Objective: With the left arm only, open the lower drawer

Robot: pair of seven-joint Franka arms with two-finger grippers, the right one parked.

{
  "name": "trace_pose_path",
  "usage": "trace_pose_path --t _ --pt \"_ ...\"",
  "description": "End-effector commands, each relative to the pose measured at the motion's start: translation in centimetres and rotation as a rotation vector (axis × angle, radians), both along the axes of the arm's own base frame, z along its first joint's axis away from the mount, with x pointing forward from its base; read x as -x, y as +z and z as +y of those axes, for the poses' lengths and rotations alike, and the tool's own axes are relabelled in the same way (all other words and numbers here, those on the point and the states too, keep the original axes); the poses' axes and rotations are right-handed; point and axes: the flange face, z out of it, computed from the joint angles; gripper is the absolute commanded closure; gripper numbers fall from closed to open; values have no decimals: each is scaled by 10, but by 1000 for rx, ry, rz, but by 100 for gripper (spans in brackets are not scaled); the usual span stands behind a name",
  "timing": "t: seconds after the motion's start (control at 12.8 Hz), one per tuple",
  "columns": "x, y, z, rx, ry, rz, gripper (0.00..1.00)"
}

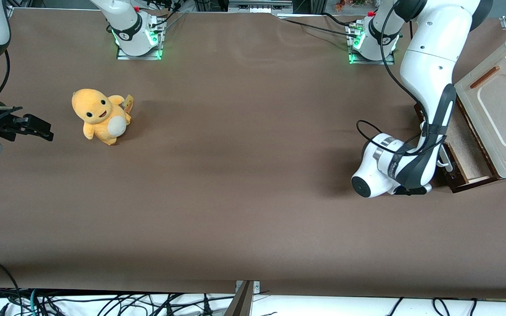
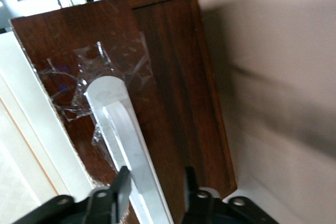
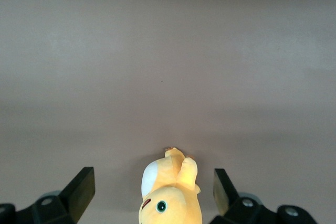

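The lower drawer [image 1: 464, 147] stands partly pulled out of the cream cabinet [image 1: 505, 109], with its pale beige inside showing. Its dark brown front [image 2: 176, 77] fills the left wrist view, with the long white bar handle [image 2: 118, 121] taped onto it. The left arm [image 1: 431, 70] reaches down in front of the drawer, its wrist [image 1: 384, 169] low over the table. Its gripper [image 2: 156, 187] straddles the handle. One finger [image 2: 122, 184] touches the bar and the other finger [image 2: 190, 182] stands off it with a gap. The jaws are open.
A yellow plush toy [image 1: 99, 115] sits on the brown table toward the parked arm's end and also shows in the right wrist view [image 3: 168, 195]. The cabinet's cream panel with a small brown handle [image 1: 484, 77] lies above the drawer.
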Motion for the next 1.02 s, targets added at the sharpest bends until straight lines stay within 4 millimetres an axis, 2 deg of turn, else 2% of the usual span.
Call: trace_pose_path --t 0.0,0.23,0.39,0.63,0.78,0.86,0.94 --pt "-23 23 -9 80 29 -40 0" --pt "-46 66 -15 252 148 -137 0" --pt "-63 114 -10 427 265 -224 0" --pt "-72 169 16 686 435 -296 0" --pt "-77 207 44 844 418 -321 0" --pt "-75 240 66 957 382 -368 0" --pt "-62 260 72 1046 290 -329 0"
